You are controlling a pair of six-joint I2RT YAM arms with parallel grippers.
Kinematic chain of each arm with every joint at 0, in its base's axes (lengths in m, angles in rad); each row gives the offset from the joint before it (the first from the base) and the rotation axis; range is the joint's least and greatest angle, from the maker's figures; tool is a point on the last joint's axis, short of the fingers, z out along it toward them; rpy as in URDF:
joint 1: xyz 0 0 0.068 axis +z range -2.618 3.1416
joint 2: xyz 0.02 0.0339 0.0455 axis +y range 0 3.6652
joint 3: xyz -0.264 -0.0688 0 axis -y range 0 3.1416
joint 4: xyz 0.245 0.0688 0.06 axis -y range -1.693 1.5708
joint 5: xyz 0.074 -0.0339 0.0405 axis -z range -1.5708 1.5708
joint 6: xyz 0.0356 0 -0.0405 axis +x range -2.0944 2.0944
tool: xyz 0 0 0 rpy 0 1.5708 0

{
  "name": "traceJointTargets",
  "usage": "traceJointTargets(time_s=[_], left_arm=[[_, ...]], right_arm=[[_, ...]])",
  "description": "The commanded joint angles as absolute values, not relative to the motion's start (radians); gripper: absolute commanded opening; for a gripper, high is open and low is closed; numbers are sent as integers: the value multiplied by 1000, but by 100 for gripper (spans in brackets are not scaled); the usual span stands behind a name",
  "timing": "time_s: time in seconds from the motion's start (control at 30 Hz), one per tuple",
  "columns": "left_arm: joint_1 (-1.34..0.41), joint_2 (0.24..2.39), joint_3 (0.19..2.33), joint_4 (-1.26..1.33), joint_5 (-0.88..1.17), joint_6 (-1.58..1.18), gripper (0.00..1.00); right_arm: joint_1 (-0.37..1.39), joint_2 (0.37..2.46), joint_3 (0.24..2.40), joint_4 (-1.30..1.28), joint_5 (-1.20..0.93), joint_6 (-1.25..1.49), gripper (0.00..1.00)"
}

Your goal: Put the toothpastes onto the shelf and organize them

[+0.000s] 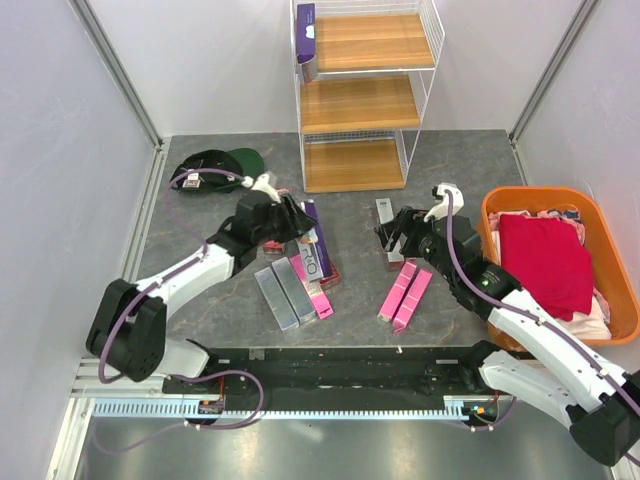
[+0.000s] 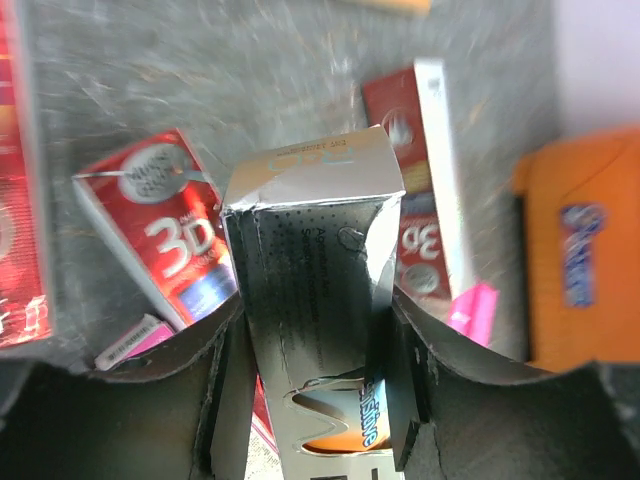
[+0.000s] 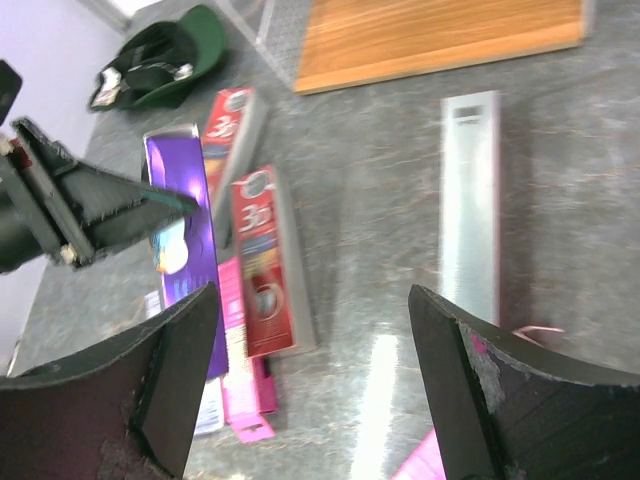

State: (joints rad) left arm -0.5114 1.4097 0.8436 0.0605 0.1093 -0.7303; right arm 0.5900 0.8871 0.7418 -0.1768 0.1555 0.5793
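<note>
- Grey speckled tabletop (image 1: 470, 165) is filling a white-walled booth, and a tall white wire shelf with three light-brown wooden boards (image 1: 360, 105) is standing at its far edge.
- The left gripper (image 1: 282, 214) is clamping a silver-grey toothpaste carton (image 2: 315, 260) across its narrow sides. The carton is jutting out past the fingers, lifted clear of the table.
- From this gripper the shelf is lying ahead and a little to the right, near but not touching. The carton's long axis is pointing roughly that way, so the left arm seems to be carrying it to a board.
- One purple carton (image 1: 306, 40) is already lying front to back at the left end of the shelf's top board. The two lower boards are showing only bare wood.
- The right gripper (image 3: 312, 310) is hanging with fingers spread wide, gripping nothing, in front of the shelf's right half.
- A second silver-grey carton (image 3: 470, 200) is lying flat just beyond those fingers, its long axis aiming at the shelf's bottom board.
- More dark red, pink and silver cartons are lying flat on the near side of the shelf.
- A green cap (image 1: 225, 165) is sitting left of the shelf's foot, and an orange plastic basket (image 1: 540, 192) well to its right.
</note>
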Motion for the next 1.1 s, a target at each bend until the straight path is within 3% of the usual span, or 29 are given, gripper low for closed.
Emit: traceJointTargets(time_s=[0.0, 0.33, 0.57, 1.07], left_arm=[[-416, 1289, 736, 313, 210, -917, 37], [-258, 1088, 431, 557, 235, -1207, 37], [-189, 1042, 364, 626, 297, -1301, 37], [-163, 1039, 336, 660, 328, -1319, 37]], right_arm=[[670, 911, 729, -86, 166, 581, 85], [935, 995, 704, 69, 345, 543, 85], [1113, 1133, 752, 165, 396, 486, 85], [1198, 1356, 882, 264, 408, 485, 77]])
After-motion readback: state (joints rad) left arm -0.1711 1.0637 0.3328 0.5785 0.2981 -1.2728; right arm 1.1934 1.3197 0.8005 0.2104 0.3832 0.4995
